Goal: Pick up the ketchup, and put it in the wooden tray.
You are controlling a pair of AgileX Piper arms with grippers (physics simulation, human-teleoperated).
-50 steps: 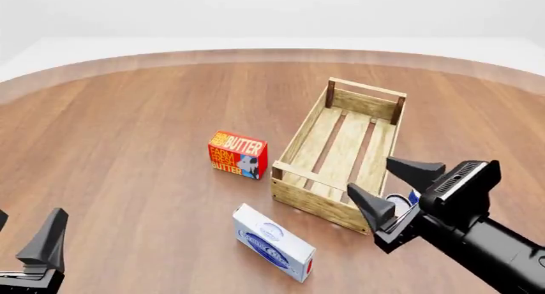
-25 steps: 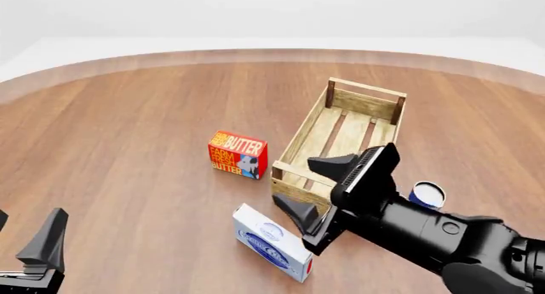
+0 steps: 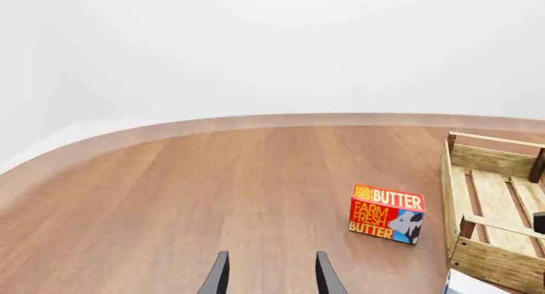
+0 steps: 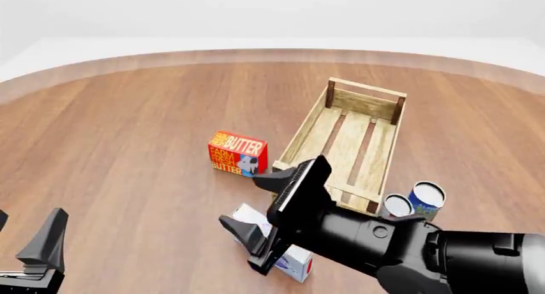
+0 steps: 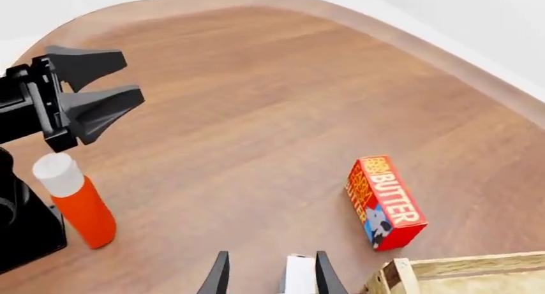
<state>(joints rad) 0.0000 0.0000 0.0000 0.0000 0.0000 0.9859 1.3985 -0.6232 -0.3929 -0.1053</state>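
1. Since a second ago, the right end effector (image 4: 260, 208) has been swung from the near right corner of the wooden tray (image 4: 344, 148) leftward across the front view, and is now held above the white-and-blue box (image 4: 290, 262); two cans (image 4: 414, 201) that it hid earlier are now uncovered just beside the tray's near right corner.
2. The right end effector is seen spread wide, with nothing held between its fingers.
3. The left end effector (image 5: 102, 83) is seen unmoved at the near left edge of the worktop (image 4: 127, 128); it too is held open and empty, as shown by the parted fingers (image 3: 219, 276) in the left wrist view.
4. The ketchup (image 5: 75, 200) is shown only in the right wrist view, where it stands upright on the worktop, white cap up, close to the left arm's dark base and below the left end effector.
5. The ketchup is not seen in the front view, so its place relative to the tray cannot be told exactly; it is well apart from the tray.
6. The tray lies on the worktop's right half, its long side running away from the arms, and nothing is seen inside it.
7. The butter box (image 4: 237, 154) stands near the tray's left side, apart from it, with its printed face turned toward the arms.
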